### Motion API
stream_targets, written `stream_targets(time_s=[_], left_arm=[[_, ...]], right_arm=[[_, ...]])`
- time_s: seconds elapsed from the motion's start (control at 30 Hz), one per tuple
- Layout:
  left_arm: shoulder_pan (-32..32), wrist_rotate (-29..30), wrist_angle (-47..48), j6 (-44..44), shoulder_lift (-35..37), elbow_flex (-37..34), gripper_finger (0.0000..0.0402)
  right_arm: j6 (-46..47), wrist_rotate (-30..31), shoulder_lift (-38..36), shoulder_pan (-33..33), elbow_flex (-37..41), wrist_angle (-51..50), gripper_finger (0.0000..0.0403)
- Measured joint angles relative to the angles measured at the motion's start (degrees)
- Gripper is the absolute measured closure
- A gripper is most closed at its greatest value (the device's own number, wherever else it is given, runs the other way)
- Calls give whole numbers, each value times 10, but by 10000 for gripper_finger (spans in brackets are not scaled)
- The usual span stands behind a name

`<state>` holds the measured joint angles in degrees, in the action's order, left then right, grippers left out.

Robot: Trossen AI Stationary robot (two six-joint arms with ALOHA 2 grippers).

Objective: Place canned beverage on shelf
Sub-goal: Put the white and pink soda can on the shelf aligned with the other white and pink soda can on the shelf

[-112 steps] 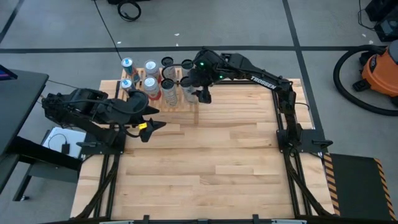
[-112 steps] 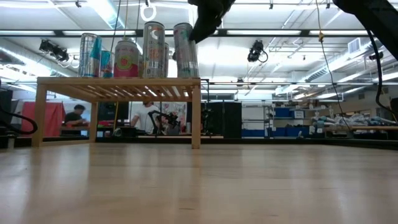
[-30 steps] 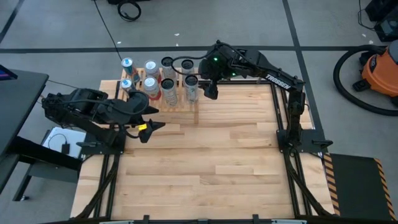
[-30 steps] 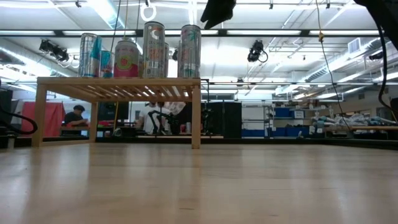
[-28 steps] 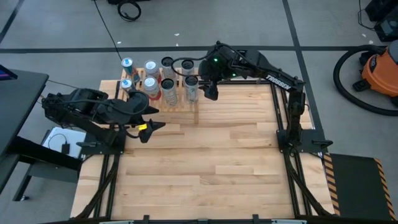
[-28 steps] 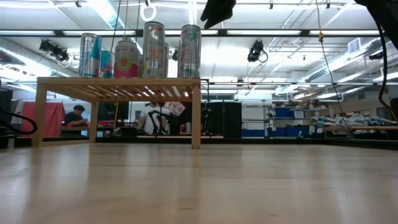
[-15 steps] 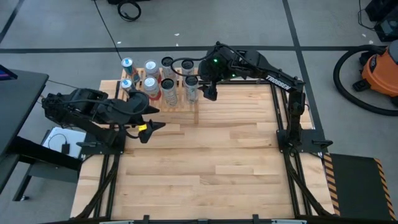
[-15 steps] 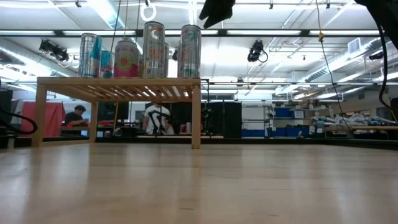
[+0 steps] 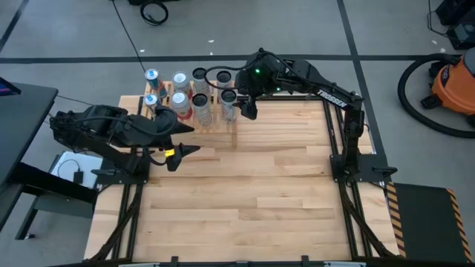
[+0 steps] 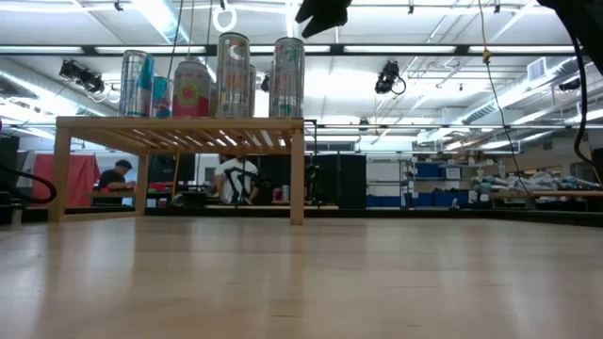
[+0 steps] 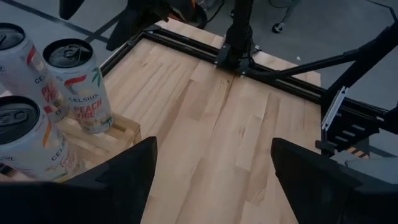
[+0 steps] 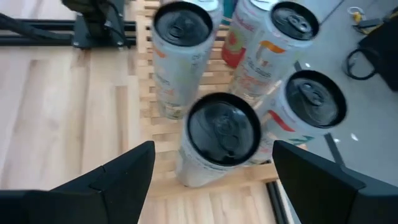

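Several cans stand upright on the shelf, newest can at its corner. Right gripper hangs above it, jaws wide, empty. Best lift straight up, no sideways brush. Left gripper waits nearby, part open, empty.

Right tool raised, fingers apart, left tool parted, idle

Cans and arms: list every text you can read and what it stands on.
"CELSIUS" and "PEACH VIBE": on the can at the shelf corner, left wrist view.
"TROSSEN": on the right arm, high view.
"CELSIUS": also on the cans beside it. Other print on the cans: mostly too blurred to read.
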<state>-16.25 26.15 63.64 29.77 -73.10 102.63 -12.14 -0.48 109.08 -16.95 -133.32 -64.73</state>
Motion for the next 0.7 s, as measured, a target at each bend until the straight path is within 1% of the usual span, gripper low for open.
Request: stream_targets(time_s=[0.1, 0.3, 0.47, 0.63, 0.7], left_arm=[[0, 0, 0, 0, 0, 0, 86], [0, -1, 0, 29, 0, 0, 86], [0, -1, 0, 44, 0, 0, 86], [0, -1, 1, 45, 0, 0, 86], [0, -1, 0, 45, 0, 0, 86]], right_arm=[[18, -11, 0, 0, 0, 10, 68], [62, -1, 5, 0, 4, 56, 68], [142, 41, 5, 1, 9, 78, 68], [203, 110, 6, 10, 32, 99, 68], [230, 125, 5, 11, 38, 103, 68]])
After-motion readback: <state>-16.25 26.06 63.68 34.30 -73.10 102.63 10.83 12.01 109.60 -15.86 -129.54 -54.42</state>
